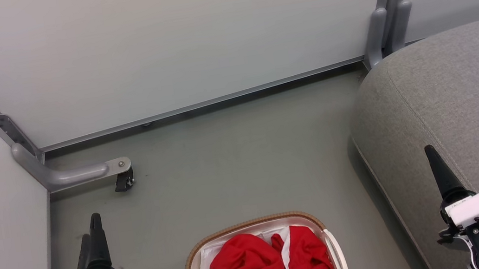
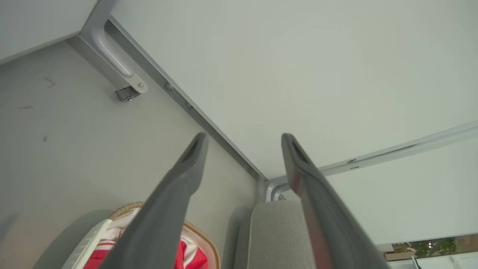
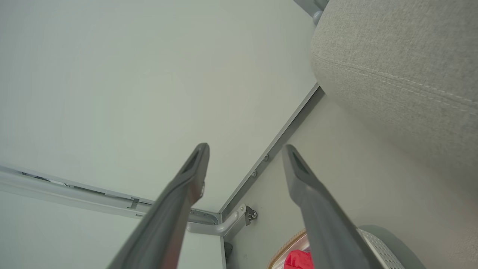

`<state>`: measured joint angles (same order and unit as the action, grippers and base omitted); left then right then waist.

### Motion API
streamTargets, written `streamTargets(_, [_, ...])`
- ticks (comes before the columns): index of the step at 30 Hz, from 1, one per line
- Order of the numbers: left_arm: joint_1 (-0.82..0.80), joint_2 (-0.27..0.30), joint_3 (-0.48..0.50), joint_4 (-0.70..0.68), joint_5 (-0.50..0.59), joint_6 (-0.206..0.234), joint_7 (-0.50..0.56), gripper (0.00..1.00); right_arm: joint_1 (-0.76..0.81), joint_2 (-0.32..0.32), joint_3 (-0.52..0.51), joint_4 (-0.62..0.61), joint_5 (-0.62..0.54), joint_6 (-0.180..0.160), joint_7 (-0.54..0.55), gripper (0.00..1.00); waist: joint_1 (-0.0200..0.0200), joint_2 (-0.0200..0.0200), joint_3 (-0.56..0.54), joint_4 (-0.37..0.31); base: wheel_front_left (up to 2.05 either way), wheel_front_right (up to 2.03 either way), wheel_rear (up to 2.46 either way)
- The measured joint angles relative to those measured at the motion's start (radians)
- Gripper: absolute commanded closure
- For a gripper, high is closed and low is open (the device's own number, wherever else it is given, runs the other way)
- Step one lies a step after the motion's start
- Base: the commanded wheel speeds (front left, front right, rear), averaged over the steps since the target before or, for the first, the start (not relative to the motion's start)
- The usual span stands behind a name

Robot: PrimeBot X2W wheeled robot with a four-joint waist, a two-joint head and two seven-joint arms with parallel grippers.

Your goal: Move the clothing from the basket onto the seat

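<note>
Red clothing (image 1: 262, 265) with white stripes lies bunched in the white basket (image 1: 336, 252) with a brown woven rim, at the bottom centre of the head view. The grey seat (image 1: 459, 94) fills the right side. My left gripper (image 1: 92, 235) stands open to the left of the basket, nothing between its fingers. My right gripper (image 1: 435, 163) hangs over the seat's front edge. In the left wrist view the left gripper (image 2: 242, 144) is open above the basket (image 2: 123, 210), the clothing (image 2: 188, 256) and the seat (image 2: 276, 231). The right gripper (image 3: 244, 153) is open too, near the seat (image 3: 403, 63).
Pale partition panels (image 1: 169, 36) close the back and left. A metal foot with a castor (image 1: 124, 181) juts out at the left over the grey floor (image 1: 244, 171). A metal post (image 1: 386, 24) stands at the seat's far corner.
</note>
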<state>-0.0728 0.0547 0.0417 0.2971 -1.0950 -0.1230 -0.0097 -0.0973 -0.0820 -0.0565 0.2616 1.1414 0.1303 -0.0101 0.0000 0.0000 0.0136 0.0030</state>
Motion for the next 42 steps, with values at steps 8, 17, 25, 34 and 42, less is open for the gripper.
streamTargets(8, [-0.010, 0.006, -0.020, 0.000, 0.128, 0.001, -0.028, 0.00, -0.018, -0.014, 0.020, -0.002, -0.132, 0.000, -0.028, 0.00, 0.0000, 0.0000, 0.005, 0.003, 0.00, 0.00, 0.00])
streamTargets(17, [-0.022, 0.021, -0.046, 0.005, 0.274, 0.012, -0.059, 0.00, -0.038, -0.031, 0.041, 0.000, -0.270, 0.000, -0.061, 0.00, 0.0000, 0.0000, 0.007, 0.004, 0.00, 0.00, 0.00])
streamTargets(25, [-0.027, 0.031, -0.079, 0.020, 0.381, 0.022, -0.084, 0.00, -0.040, -0.039, 0.061, 0.011, -0.382, 0.000, -0.084, 0.00, 0.0000, 0.0000, 0.006, 0.005, 0.00, 0.00, 0.00])
streamTargets(34, [-0.030, 0.034, -0.113, 0.043, 0.490, 0.037, -0.112, 0.00, -0.042, -0.038, 0.079, 0.021, -0.496, 0.000, -0.112, 0.00, 0.0000, 0.0000, 0.004, 0.003, 0.00, 0.00, 0.00])
streamTargets(42, [-0.030, 0.026, -0.141, 0.067, 0.573, 0.049, -0.133, 0.00, -0.037, -0.028, 0.095, 0.022, -0.581, 0.000, -0.132, 0.00, 0.0000, 0.0000, -0.001, 0.003, 0.00, 0.00, 0.00])
